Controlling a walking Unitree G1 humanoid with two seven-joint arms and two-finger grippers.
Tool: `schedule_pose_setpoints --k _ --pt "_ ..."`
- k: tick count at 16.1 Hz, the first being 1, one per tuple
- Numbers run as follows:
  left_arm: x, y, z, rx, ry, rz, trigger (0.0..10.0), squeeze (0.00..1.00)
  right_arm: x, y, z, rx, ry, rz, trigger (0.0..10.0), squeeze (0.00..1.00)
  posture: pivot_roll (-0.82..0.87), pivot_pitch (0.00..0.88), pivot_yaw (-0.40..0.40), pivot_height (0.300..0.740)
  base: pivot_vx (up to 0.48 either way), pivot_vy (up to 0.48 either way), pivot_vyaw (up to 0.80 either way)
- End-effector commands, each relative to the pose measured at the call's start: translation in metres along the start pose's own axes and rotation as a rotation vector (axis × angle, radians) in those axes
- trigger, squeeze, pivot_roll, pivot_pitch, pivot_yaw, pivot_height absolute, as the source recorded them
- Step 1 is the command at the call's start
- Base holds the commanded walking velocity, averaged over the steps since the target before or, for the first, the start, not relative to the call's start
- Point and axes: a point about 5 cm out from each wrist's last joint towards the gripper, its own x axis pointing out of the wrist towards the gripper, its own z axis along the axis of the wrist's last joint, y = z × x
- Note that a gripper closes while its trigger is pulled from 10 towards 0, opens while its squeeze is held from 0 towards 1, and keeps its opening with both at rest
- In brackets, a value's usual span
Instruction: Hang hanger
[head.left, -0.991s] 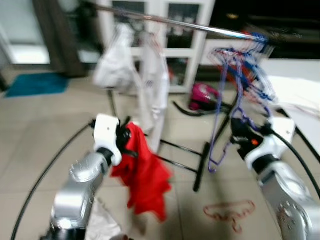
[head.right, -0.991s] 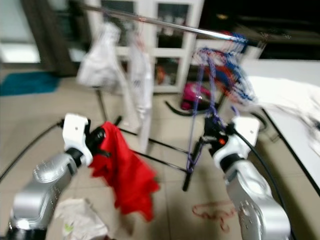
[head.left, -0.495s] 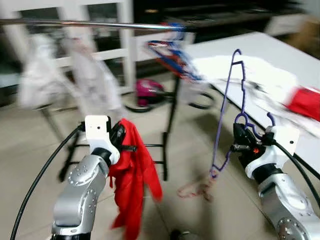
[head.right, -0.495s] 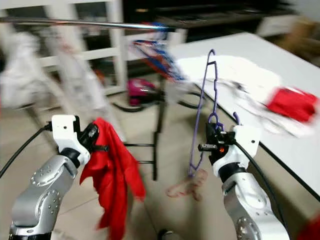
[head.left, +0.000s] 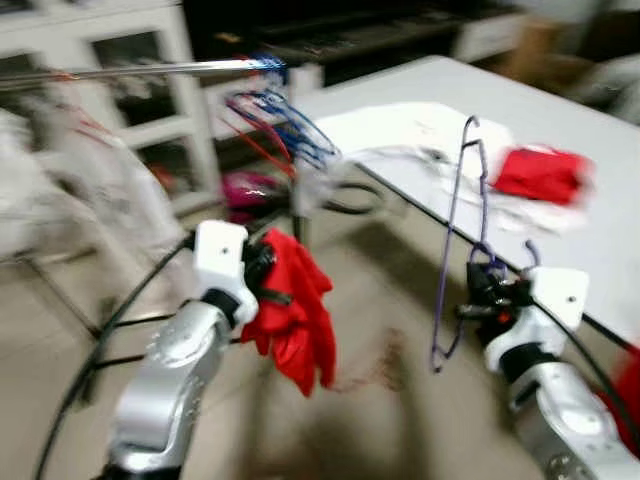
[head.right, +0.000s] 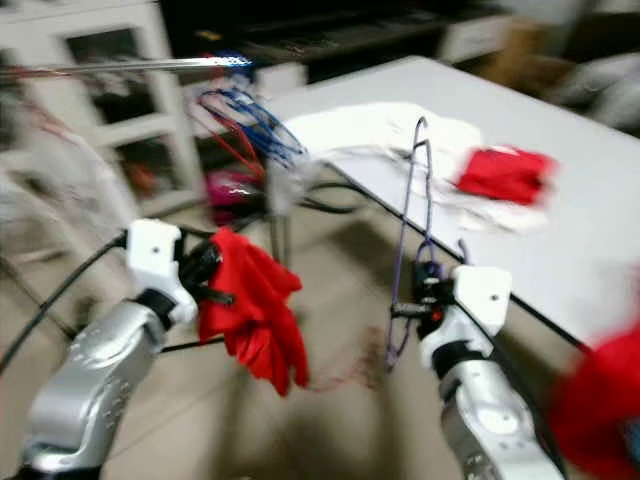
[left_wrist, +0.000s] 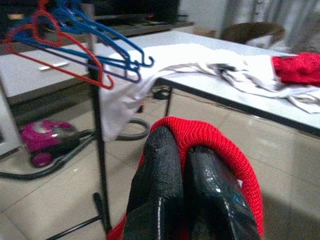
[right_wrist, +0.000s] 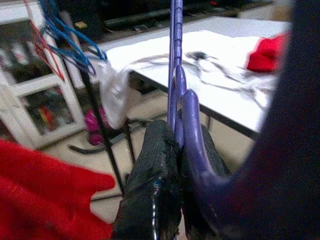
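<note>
My left gripper (head.left: 262, 283) is shut on a red garment (head.left: 297, 318) that hangs in folds below it; in the left wrist view the red cloth (left_wrist: 220, 146) wraps over the closed fingers (left_wrist: 156, 192). My right gripper (head.left: 478, 302) is shut on a purple hanger (head.left: 455, 228), held upright by its hook end, with the frame rising above the fingers (right_wrist: 156, 190). The purple hanger (right_wrist: 175, 75) stands between me and the white table. A silver clothes rail (head.left: 150, 70) runs across the upper left, behind both grippers.
Blue and red hangers (head.left: 275, 115) crowd the rail's end. A white table (head.left: 610, 210) at the right carries white clothes (head.left: 400, 130) and a red cloth (head.left: 540, 172). A pink vacuum (head.left: 245, 188) lies on the tiled floor by the rack's black legs. The eye views are blurred.
The whole picture has swung right, from the rack towards the table, so the camera has turned. Both grippers keep their holds on the red garment and the purple hanger.
</note>
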Motion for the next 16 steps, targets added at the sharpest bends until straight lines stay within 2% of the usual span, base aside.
schedule_pose_setpoints --k 1,4,8,16 --pt "0.0002 -0.0021 0.0064 0.017 -0.035 0.003 10.0 0.0 -0.0015 -0.0007 0.0026 -0.027 0.001 0.004 10.0 0.0 -0.03 0.0 0.018 0.74 0.0 0.0 -0.8" --pt "-0.0026 0.002 0.0095 0.048 -0.057 0.018 10.0 0.0 -0.0004 0.0048 0.0021 -0.031 0.001 0.024 10.0 0.0 -0.02 0.0 0.011 0.74 0.0 0.0 -0.8" --pt "-0.004 0.0062 0.0117 0.097 -0.062 0.033 10.0 0.0 -0.0037 -0.0024 -0.0015 -0.056 0.02 -0.067 10.0 0.0 -0.02 0.0 0.021 0.74 0.0 0.0 -0.8" --pt "-0.0028 0.0058 0.0137 0.095 -0.072 0.041 10.0 0.0 -0.0047 0.0032 0.0007 -0.083 0.025 -0.048 10.0 0.0 -0.03 0.0 0.013 0.74 0.0 0.0 -0.8"
